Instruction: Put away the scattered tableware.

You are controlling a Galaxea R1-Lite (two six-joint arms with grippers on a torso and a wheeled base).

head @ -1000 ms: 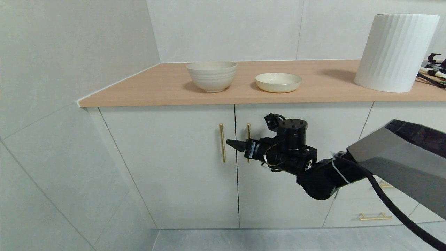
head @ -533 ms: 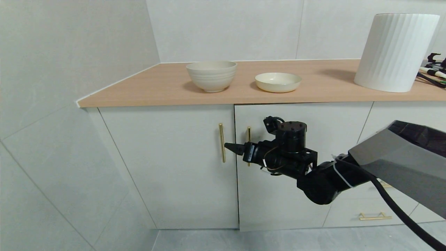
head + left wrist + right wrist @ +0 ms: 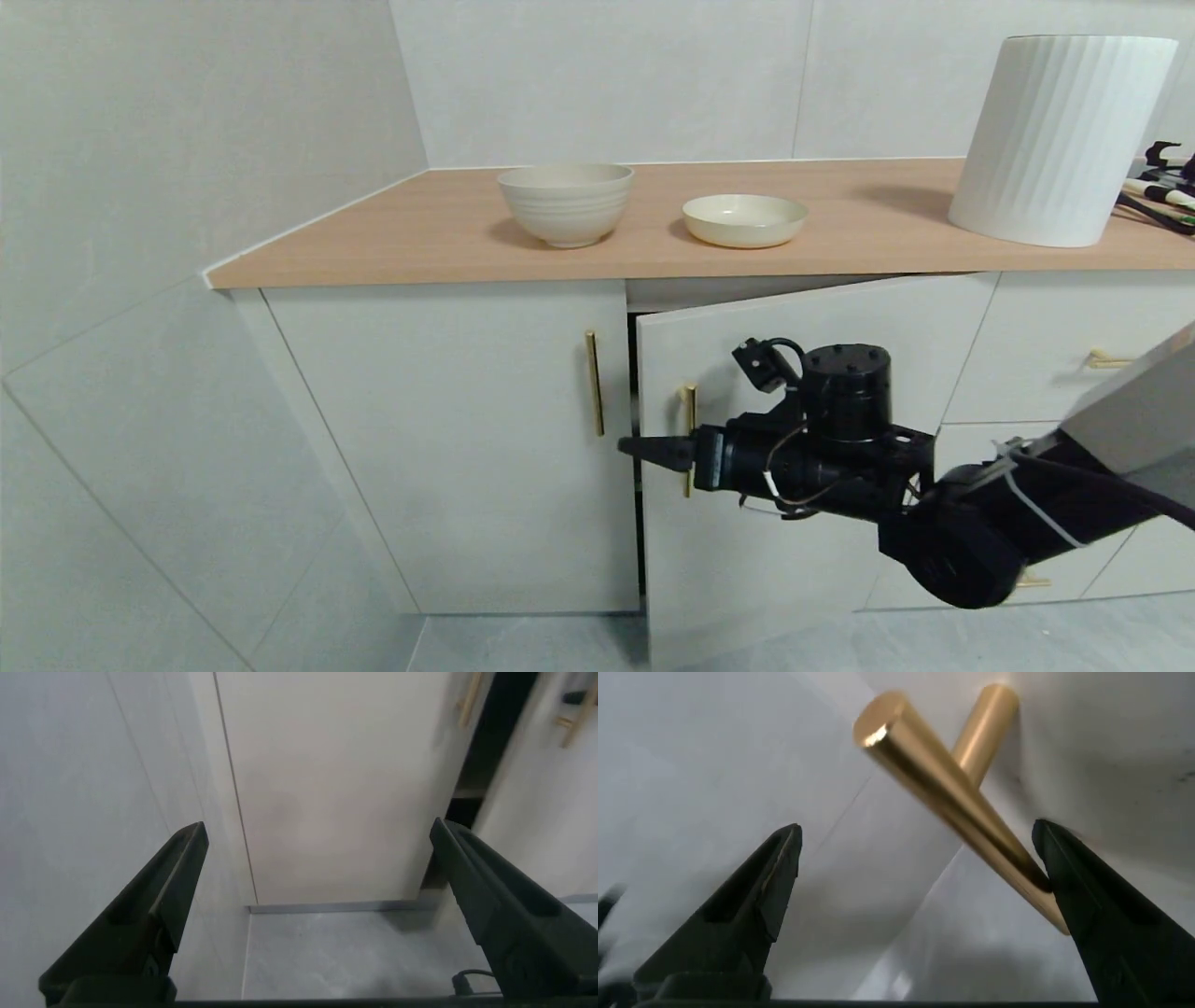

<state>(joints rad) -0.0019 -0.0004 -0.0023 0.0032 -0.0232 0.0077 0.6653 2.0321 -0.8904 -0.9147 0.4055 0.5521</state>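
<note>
Pulled ajar since before, the cabinet door (image 3: 803, 327) has its gold handle (image 3: 945, 812) between the right gripper's (image 3: 915, 859) wide-open fingers (image 3: 738, 919), ungripped.

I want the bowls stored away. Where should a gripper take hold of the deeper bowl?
Pinch the rim of the deeper bowl, one finger inside, one outside, coming down from above on its near side: it stands upright and open, and its rounded wall looks too wide to span.

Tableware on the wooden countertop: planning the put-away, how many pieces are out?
2: a deep ribbed beige bowl, and a shallow cream dish to its right. The tall white ribbed container may hide more.
</note>
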